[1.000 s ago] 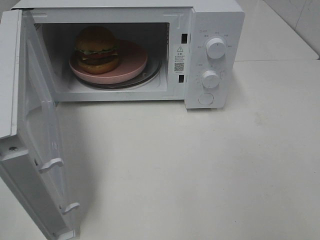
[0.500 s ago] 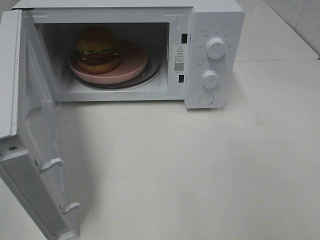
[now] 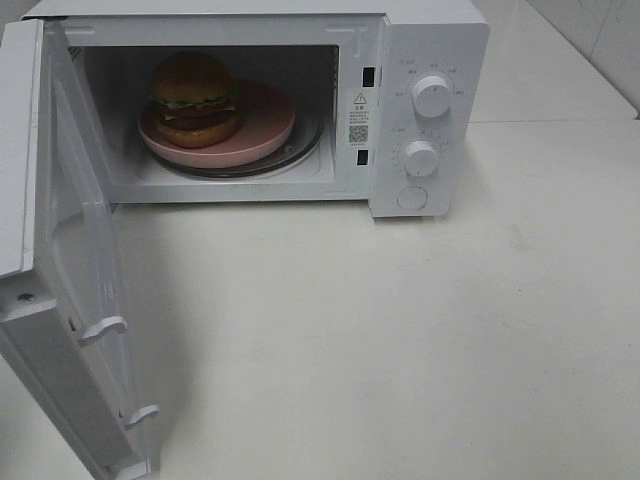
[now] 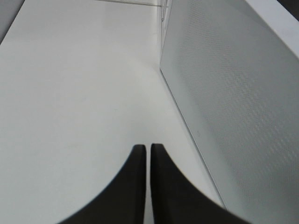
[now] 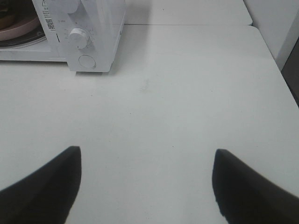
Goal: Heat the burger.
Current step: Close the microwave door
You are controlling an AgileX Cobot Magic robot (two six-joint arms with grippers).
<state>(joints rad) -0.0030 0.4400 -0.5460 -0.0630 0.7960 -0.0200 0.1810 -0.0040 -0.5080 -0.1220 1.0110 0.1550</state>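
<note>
Left gripper (image 4: 147,146) pinched together, empty — right gripper (image 5: 147,149) spread wide, empty.

Left tool (image 4: 147,147): 2 fingers (image 4: 122,191), plain matte black, smooth surface. Each is blade-shaped: inner edge straight, outer edge a concave sweep, wide at the base and narrowing to a small blunt, squared tip. The pair mirror each other and show just beside the microwave (image 4: 233,102), by its dotted panel.

Right tool (image 5: 147,150): also 2 fingers (image 5: 42,191), same black, a bit blurred w/ soft edges. Broad wedges taper to rounded tips, well apart from the microwave's knob side.

Only the finger ends show in either wrist view. Rest of both arms can't be seen.
</note>
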